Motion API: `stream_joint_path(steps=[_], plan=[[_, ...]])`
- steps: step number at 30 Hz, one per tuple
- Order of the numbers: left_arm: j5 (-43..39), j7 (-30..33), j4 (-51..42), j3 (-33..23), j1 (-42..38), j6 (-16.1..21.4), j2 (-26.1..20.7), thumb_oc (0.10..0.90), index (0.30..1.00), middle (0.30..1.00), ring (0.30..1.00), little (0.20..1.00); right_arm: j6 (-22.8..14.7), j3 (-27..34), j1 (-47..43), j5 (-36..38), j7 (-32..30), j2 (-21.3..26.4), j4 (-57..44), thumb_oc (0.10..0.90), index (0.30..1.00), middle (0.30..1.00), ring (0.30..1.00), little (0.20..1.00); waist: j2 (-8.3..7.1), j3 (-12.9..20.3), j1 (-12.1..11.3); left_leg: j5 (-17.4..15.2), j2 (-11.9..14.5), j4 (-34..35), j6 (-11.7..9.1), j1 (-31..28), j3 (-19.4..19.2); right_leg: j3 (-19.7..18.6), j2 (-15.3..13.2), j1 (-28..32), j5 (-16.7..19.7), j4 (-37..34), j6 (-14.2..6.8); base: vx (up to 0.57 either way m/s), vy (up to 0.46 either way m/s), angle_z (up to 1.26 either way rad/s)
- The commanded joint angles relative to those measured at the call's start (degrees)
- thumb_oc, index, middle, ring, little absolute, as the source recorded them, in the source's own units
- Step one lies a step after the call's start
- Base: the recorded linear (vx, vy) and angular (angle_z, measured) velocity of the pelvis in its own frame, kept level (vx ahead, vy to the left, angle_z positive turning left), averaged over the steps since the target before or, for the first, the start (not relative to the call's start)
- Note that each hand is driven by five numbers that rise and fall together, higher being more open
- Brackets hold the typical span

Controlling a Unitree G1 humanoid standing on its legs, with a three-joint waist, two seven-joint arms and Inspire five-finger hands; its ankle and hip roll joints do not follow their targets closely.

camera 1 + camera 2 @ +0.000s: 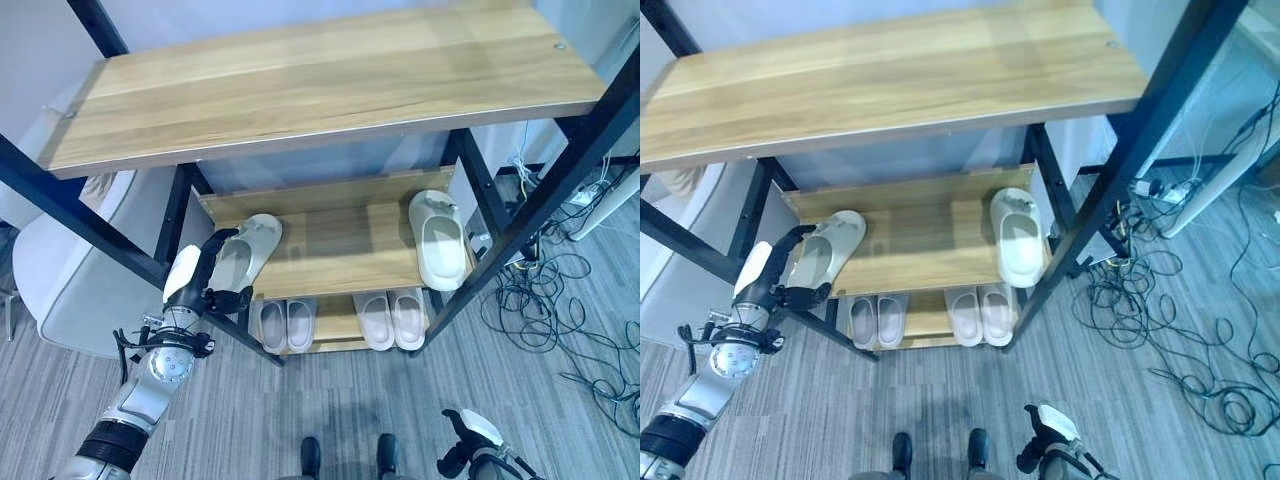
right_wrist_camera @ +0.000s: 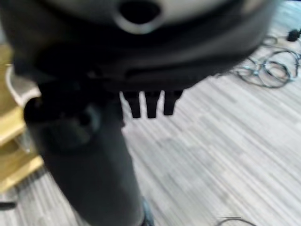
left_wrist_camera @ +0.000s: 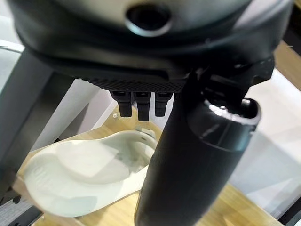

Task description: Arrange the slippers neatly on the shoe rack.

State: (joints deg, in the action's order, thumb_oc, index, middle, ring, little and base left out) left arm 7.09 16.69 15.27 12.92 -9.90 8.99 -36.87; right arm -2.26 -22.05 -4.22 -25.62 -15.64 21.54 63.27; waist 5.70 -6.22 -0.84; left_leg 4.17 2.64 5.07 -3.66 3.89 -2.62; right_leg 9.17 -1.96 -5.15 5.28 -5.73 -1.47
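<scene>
Wooden shoe rack [image 1: 330,95] with black metal frame, three shelves stacked, seen from above. On the middle shelf [image 1: 340,240], two pale slippers well apart: one at about three o'clock of the shelf, the right slipper [image 1: 440,240], lying straight with toe toward the back; the other at about nine o'clock, the left slipper [image 1: 245,250], tilted with toe pointing toward one o'clock and heel hanging over the shelf's front left corner. Left hand [image 1: 200,280] reaching up from seven o'clock, at the heel of that tilted slipper; dark fingers [image 3: 138,104] extended straight toward the slipper's opening in the left wrist view, thumb alongside, not curled round anything; contact between fingertips and slipper hard to judge. On the bottom shelf [image 1: 335,320], two pairs side by side, toes pointing toward the back: a greyish-white pair [image 1: 287,325] at seven o'clock of that shelf and a pinkish pair [image 1: 392,318] at five o'clock, each pair's slippers touching or just beside one another. Top shelf bare wood. Right hand [image 1: 470,440] low at five o'clock of the scene, above grey striped carpet [image 1: 250,420], well apart from the rack; fingers straight and relaxed in the right wrist view, grasping nothing. Tangle of black cables [image 1: 570,310] on the floor at three o'clock. White rounded object [image 1: 70,270] behind the rack's left post at nine o'clock.
</scene>
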Motion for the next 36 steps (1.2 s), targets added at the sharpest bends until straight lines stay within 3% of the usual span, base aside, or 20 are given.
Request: stream_joint_path(steps=[1, 7, 16, 36], plan=[[1.3, 2.1, 0.9, -2.8, -6.8, 3.0, -3.5, 0.800, 0.900, 0.900, 0.900, 0.900, -0.9, -1.3, 1.1, 1.3, -0.2, 0.0, -0.1, 0.800, 0.900, 0.900, 0.900, 0.900, -2.83, 3.8, -0.7, -2.2, -0.4, -0.1, -1.8, 1.1, 2.5, 2.4, -3.2, 1.9, -6.3, 0.7, -5.8, 0.00, 0.000, 0.00], [3.1, 0.4, 2.6, -1.5, -7.3, 2.4, -3.0, 0.800, 0.900, 0.900, 0.900, 0.900, -1.2, -1.4, 1.6, 1.3, 1.0, -0.6, -0.4, 0.800, 0.900, 0.900, 0.900, 0.900, -4.40, 4.1, -0.5, -3.2, -0.2, -0.1, -1.6, -1.8, 2.4, 3.0, -3.5, 5.2, -6.9, 0.7, -5.8, 0.04, 0.035, 0.00], [6.3, 0.7, 2.3, -0.7, -8.2, 1.9, -4.4, 0.800, 0.900, 0.900, 0.900, 0.900, -0.8, -1.7, 1.8, 1.3, 1.4, -1.7, 0.9, 0.800, 0.900, 0.900, 0.900, 0.900, -5.53, 4.0, -0.4, -3.4, -0.6, -0.1, -1.2, -1.6, 2.5, 3.1, -4.0, 5.1, -6.7, 0.7, -5.9, 0.01, 0.008, 0.00], [16.9, 9.3, 3.9, -2.1, -12.4, -2.3, -3.2, 0.800, 0.900, 0.900, 0.900, 0.900, -0.5, -1.9, 2.0, 1.0, -0.4, -2.9, 0.4, 0.800, 0.900, 0.900, 0.900, 0.900, -5.75, 3.3, 0.6, -2.3, -1.5, -0.1, -1.0, 4.1, 2.5, 1.9, -4.5, -0.9, -5.1, 0.7, -5.9, 0.00, 0.003, 0.00]])
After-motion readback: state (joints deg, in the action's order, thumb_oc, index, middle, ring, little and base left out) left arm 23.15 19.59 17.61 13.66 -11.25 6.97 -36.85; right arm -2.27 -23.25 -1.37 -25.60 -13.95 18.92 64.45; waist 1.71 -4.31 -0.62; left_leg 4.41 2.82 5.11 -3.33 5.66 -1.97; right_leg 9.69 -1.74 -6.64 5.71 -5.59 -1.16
